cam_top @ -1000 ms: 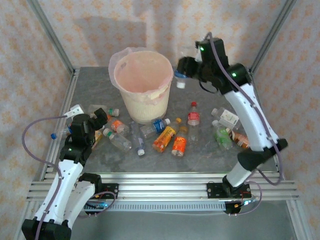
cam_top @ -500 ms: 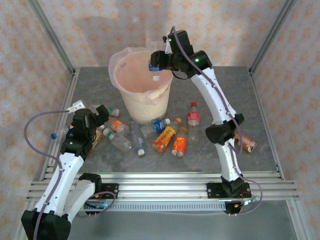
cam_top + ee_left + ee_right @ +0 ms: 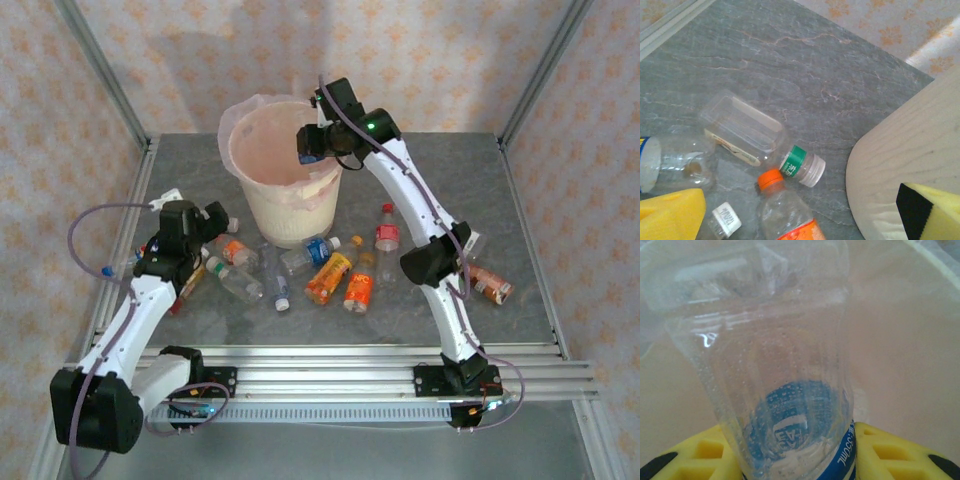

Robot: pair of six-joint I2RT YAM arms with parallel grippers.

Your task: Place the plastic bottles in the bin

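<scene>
The cream bin (image 3: 262,215) with its pinkish liner stands at the table's back centre. My right gripper (image 3: 312,145) hangs over its opening, shut on a clear plastic bottle (image 3: 775,365) with a blue label, squeezed between the yellow fingers (image 3: 895,455); the pink liner (image 3: 905,340) lies behind it. My left gripper (image 3: 203,222) is open, low over the bottles left of the bin. Below it lie an orange-capped bottle (image 3: 785,210) and a green-labelled, white-capped one (image 3: 802,165), neither touched by the fingers (image 3: 670,215).
Several bottles lie in front of the bin: a blue-labelled one (image 3: 313,252), two orange ones (image 3: 330,277) (image 3: 358,285), a red-labelled one (image 3: 387,230), and one at the far right (image 3: 487,283). The bin's wall (image 3: 910,160) is close to my left gripper.
My right arm swung left from beside the bin to over its opening, carrying the bottle. My left gripper shifted slightly toward the bin, still open.
</scene>
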